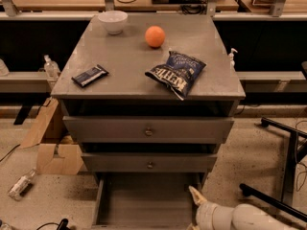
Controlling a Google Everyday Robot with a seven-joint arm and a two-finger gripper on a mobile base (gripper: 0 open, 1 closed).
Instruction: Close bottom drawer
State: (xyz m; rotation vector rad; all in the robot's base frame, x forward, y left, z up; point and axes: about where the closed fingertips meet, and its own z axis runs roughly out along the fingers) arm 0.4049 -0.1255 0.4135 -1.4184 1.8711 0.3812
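Observation:
The bottom drawer (144,200) is pulled out toward me at the foot of the grey cabinet (144,128), and its plain grey tray is empty. Its front panel and knob are below the bottom edge of the camera view. My gripper (193,209) is at the drawer's right side near its front, at the end of the white arm (240,218) coming in from the lower right. It is open and holds nothing. One finger (195,195) points up and back along the drawer's right wall. The other finger is mostly cut off at the frame's bottom edge.
The two upper drawers (148,131) are shut. On the cabinet top are a white bowl (113,21), an orange (155,36), a chip bag (176,72) and a dark bar (89,75). Cardboard (53,147) and a bottle (20,186) lie on the floor left; black chair legs (283,166) stand right.

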